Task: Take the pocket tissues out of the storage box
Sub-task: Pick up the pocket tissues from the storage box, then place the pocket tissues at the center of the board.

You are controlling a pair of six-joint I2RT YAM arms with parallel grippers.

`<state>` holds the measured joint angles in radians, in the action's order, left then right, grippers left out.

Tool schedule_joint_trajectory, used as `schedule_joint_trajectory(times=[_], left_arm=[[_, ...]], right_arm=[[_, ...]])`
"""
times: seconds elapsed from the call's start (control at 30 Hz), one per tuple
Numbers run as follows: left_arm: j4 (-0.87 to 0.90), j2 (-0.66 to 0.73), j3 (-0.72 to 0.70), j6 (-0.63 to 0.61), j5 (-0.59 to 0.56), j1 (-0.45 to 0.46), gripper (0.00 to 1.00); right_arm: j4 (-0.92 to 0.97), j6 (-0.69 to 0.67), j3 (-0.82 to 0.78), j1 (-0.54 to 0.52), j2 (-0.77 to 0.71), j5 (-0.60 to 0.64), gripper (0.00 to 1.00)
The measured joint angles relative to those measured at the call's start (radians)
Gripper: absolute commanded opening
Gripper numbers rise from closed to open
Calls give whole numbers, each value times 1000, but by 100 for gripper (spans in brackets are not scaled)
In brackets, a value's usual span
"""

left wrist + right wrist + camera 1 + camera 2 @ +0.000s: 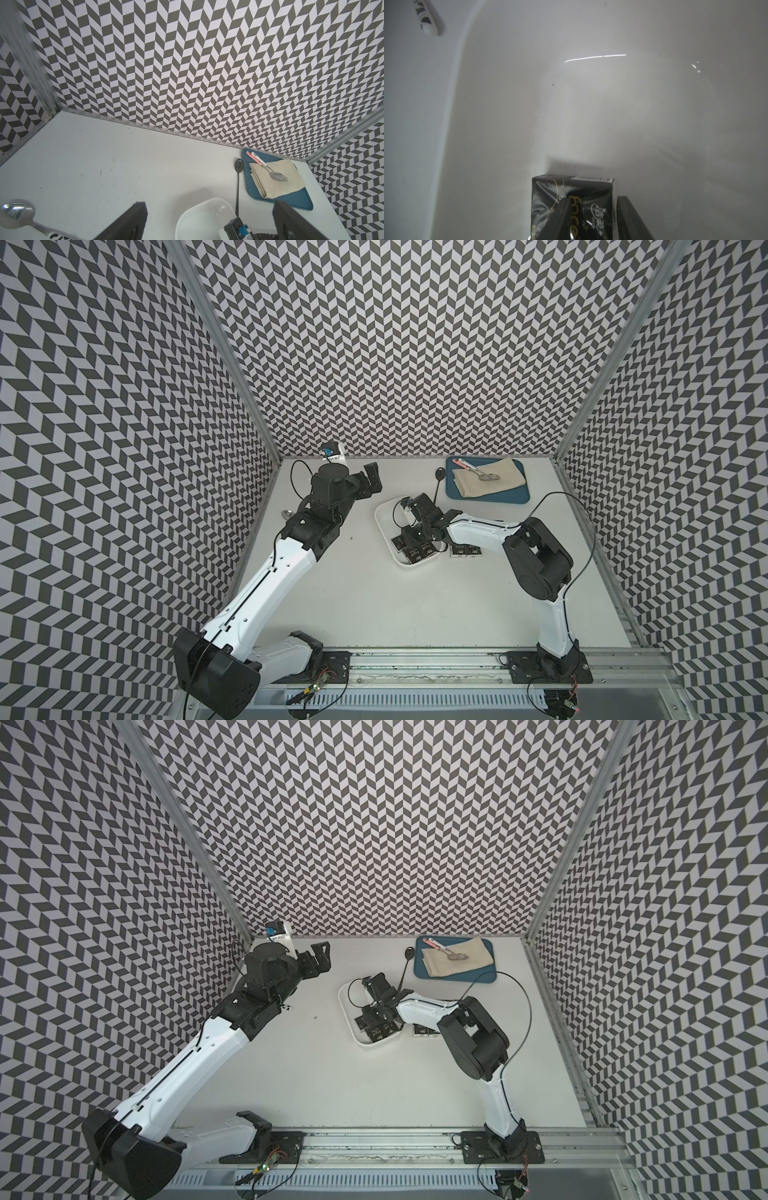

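Observation:
The white storage box (382, 526) (347, 1006) sits mid-table. Several black pocket tissues (419, 553) (380, 1031) lie in its near end. Two more packets (465, 551) (424, 1031) rest on the table just right of it. My right gripper (409, 537) (593, 199) reaches down into the box with its jaws partly apart. One finger lies over the face of a packet (550, 197). The other stands just off that packet's edge, a thin gap showing. My left gripper (372, 479) (209, 204) hangs open and empty at the back left.
A blue tray (453, 493) (291, 199) with a beige cloth and spoons lies at the back right. A black spoon (436, 485) lies between tray and box. A silver spoon (16, 209) lies by the left arm. A small white camera is mounted on my left arm.

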<state>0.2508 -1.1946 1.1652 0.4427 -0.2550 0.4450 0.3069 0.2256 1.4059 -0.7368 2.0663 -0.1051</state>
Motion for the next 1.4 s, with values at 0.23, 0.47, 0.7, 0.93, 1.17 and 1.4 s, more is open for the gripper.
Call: schedule_joint_trajectory(times=[0.23,0.47,0.7,0.93,1.17,1.4], left_arm=[[0,5,0,0,-2,0,99],[1,5,0,0,-2,0,99],[6,5,14,-1,-5,0,99],[6,6,15,-4,-13,0,99],[10,10,15,-5,-13,-5,99],[13,15,20,-5,-13,-7,99]], right_arm=[[3,5,19,0,9,1,0],[3,-1,22,0,7,-9,0],[8,2,18,0,-41,-19,0],[6,3,14,7,-165,-12,0],[23,3,-84,19,-327,14,0],[92,8,-282,34,-592,46,0]])
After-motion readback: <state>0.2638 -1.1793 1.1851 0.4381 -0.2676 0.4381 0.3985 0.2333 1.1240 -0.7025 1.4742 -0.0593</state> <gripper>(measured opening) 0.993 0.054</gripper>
